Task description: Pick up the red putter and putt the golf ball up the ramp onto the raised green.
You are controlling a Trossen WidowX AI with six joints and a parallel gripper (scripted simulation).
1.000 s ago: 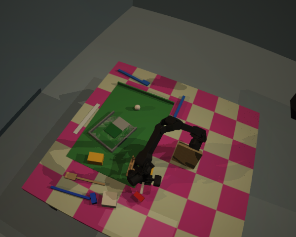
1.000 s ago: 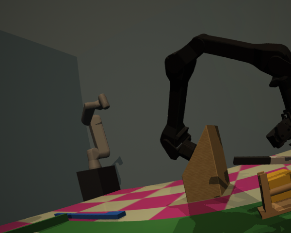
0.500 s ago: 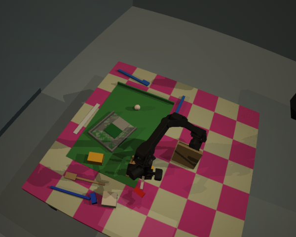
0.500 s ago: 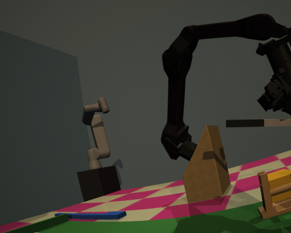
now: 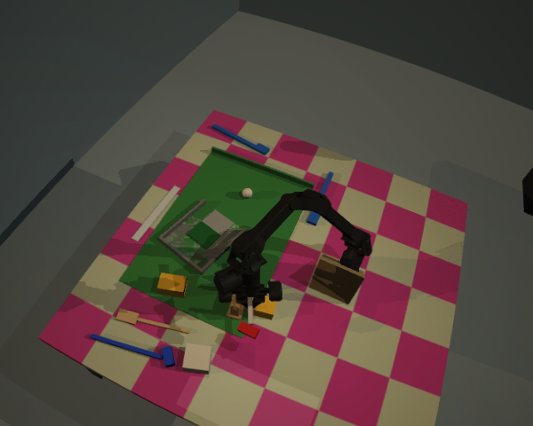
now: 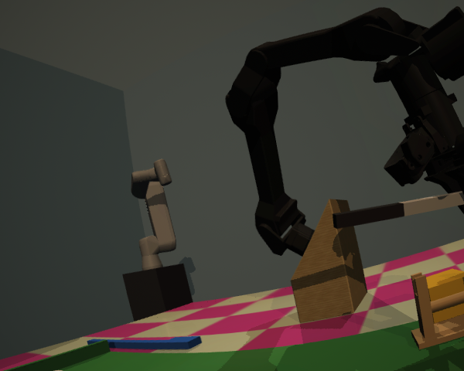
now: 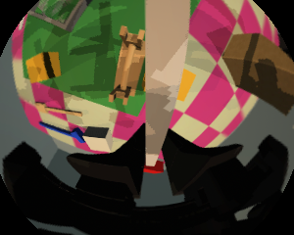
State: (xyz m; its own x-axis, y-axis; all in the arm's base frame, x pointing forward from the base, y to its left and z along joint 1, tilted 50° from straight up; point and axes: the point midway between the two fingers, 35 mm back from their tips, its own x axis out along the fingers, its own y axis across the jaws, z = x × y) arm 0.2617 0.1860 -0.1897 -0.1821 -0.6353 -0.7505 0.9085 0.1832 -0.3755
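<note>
My gripper (image 5: 250, 299) (image 7: 151, 125) is shut on the shaft of the red putter (image 5: 248, 329) (image 6: 431, 202) (image 7: 154, 167). The pale shaft with its dark end is raised above the table, and its red head is on the far side of the fingers in the wrist view. The white golf ball (image 5: 247, 193) lies on the green mat (image 5: 230, 171), near the back rail. A pale ramp (image 5: 218, 221) and a darker green square (image 5: 203, 234) are inside a grey-edged frame (image 5: 179, 252) on the mat. The arm partly hides the frame's right side.
A wooden stand (image 5: 234, 311) (image 6: 422, 311) (image 7: 129, 66) and yellow block (image 5: 265, 310) (image 6: 452, 287) are below the gripper. A wooden wedge (image 5: 336, 280) (image 6: 328, 263) (image 7: 260, 59) stands by the arm base. An orange block (image 5: 171, 284), white box (image 5: 196, 358) and blue clubs (image 5: 242, 138) (image 5: 126, 346) lie around.
</note>
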